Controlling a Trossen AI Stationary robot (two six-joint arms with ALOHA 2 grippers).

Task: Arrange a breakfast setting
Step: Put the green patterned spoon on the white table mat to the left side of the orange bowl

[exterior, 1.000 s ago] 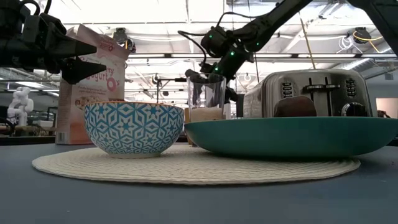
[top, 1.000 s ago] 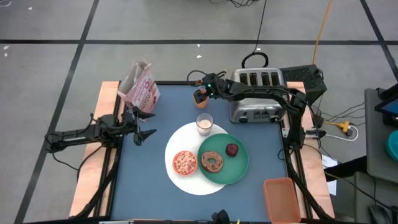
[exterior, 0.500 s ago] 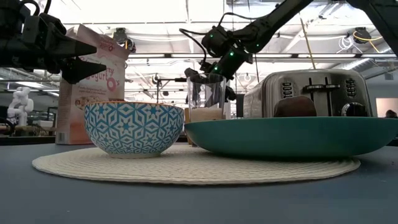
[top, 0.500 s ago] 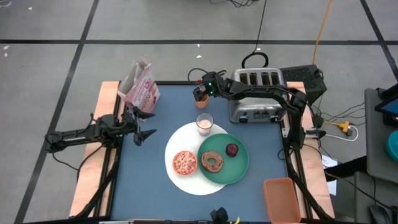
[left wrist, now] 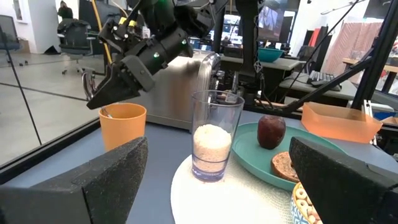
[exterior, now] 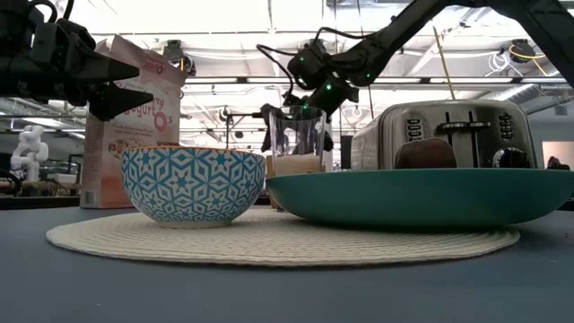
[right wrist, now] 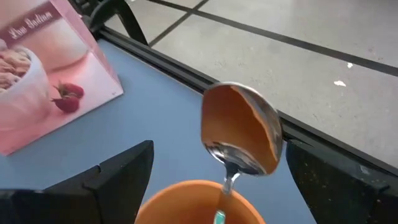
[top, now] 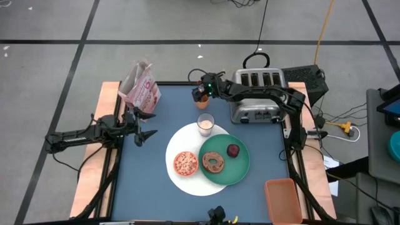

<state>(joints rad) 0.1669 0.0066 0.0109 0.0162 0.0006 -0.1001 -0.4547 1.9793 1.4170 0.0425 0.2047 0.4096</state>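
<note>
An orange cup point(left wrist: 122, 126) stands on the blue table near the far edge, with a spoon point(right wrist: 239, 137) upright in it, bowl end up. My right gripper point(right wrist: 219, 149) hangs open just above the cup, a finger on either side of the spoon and clear of it. A milk glass point(top: 205, 123) stands on the white plate point(top: 178, 140). Also on that plate are a bowl of cereal point(top: 185, 162) and the green plate point(top: 240, 167), which carries the bagel point(top: 215, 162) and dark red fruit point(top: 233, 150). My left gripper point(top: 149, 128) waits open at the table's left.
A silver toaster point(top: 256, 94) stands at the far right, under my right arm. A pink cereal box point(top: 140, 87) stands at the far left corner. An orange tray point(top: 281, 197) lies at the near right corner. Bare blue table lies left of the plates.
My right gripper has tipped a little further down over the orange cup and edged slightly toward the table's left. Its fingers stay open, and the cup and spoon have not moved.
</note>
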